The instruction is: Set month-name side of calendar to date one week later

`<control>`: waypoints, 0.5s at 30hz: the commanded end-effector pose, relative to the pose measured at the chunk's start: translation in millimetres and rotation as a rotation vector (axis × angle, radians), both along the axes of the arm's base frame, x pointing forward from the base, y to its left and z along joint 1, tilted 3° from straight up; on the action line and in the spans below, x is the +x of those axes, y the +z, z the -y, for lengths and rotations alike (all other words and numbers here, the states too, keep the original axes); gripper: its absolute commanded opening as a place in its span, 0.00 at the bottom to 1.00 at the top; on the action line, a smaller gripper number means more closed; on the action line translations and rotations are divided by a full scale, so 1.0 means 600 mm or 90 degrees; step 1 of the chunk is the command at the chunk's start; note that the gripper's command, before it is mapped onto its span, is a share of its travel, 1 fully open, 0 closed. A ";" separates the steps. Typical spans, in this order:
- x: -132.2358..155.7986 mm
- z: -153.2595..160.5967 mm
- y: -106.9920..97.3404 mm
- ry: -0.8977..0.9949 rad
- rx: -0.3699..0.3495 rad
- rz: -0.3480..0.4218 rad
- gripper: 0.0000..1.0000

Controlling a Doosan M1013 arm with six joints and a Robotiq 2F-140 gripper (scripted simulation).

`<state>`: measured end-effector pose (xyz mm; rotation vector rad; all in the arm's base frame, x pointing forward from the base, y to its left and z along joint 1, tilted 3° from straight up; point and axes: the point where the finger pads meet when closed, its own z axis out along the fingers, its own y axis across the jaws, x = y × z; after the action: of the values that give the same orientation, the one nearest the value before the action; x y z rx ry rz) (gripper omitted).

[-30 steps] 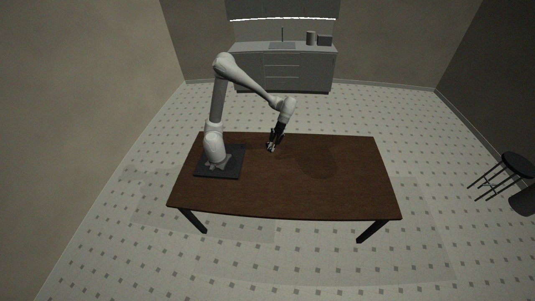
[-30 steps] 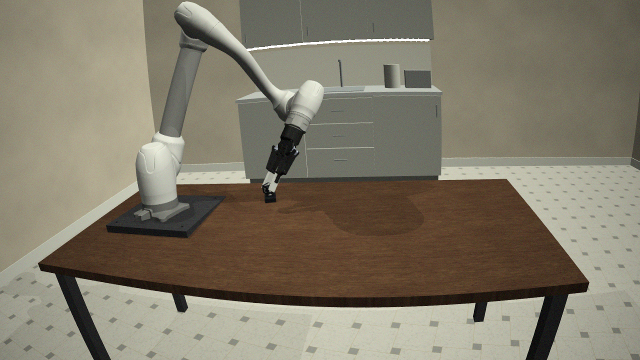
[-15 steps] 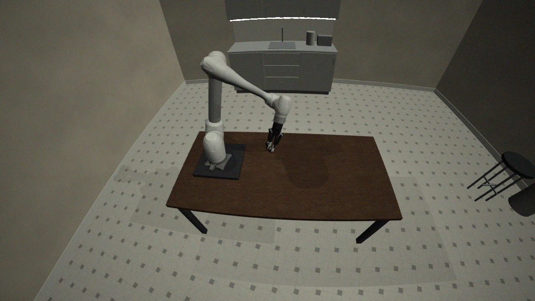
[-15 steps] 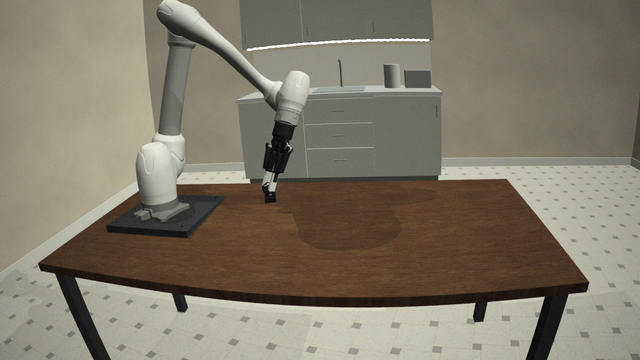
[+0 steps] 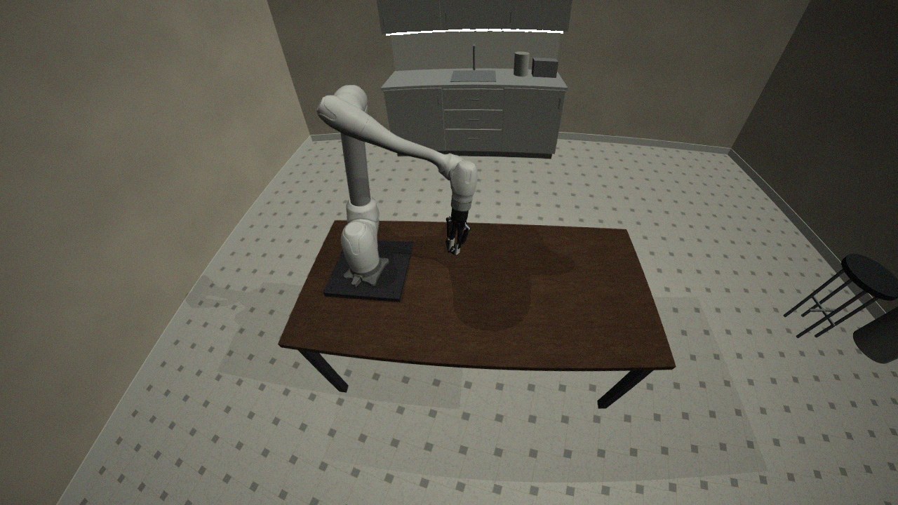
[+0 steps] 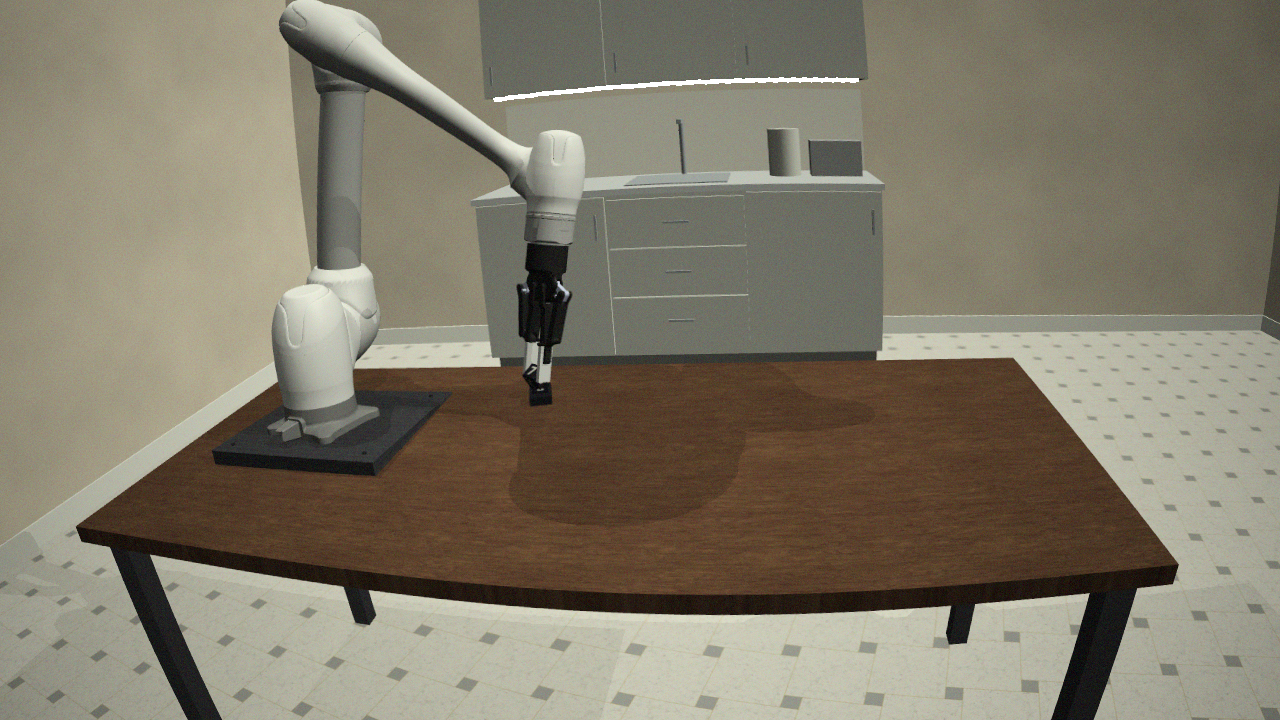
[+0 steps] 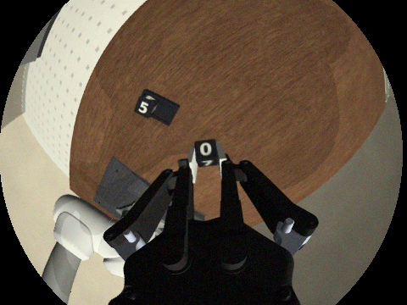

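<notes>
My gripper (image 5: 453, 246) (image 6: 537, 380) (image 7: 206, 152) is shut on a black cube (image 7: 206, 155), held above the table. In the wrist view the held cube shows a white 0 and, on the face below it, part of a digit that looks like a 7. The black calendar tray (image 7: 173, 113) lies on the table, up and left of the gripper in the wrist view. The other cube (image 7: 143, 107) sits at the tray's left end, showing a 5 and part of another white digit. The tray's right part holds no cube. The month's name is not visible. I cannot make out the tray in either the top or the exterior view.
The wooden table (image 5: 565, 326) (image 6: 850, 528) carries the arm's dark base plate (image 5: 392, 285) (image 6: 393, 438) (image 7: 116, 182) on its left side. A kitchen counter (image 5: 420, 78) (image 6: 760, 183) stands behind the table. A black stool (image 5: 869, 276) is at the far right.
</notes>
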<state>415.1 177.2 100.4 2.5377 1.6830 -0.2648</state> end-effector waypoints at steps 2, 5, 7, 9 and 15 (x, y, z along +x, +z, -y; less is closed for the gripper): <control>-0.004 0.001 -0.002 0.000 0.062 0.018 0.25; -0.004 0.001 -0.002 0.000 0.082 0.027 0.25; -0.003 0.003 -0.001 -0.002 0.116 0.046 0.25; -0.001 0.005 0.001 -0.003 0.138 0.060 0.25; -0.005 0.010 0.001 -0.003 0.151 0.063 0.25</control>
<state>413.0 171.4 101.2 2.6591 1.7581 0.0496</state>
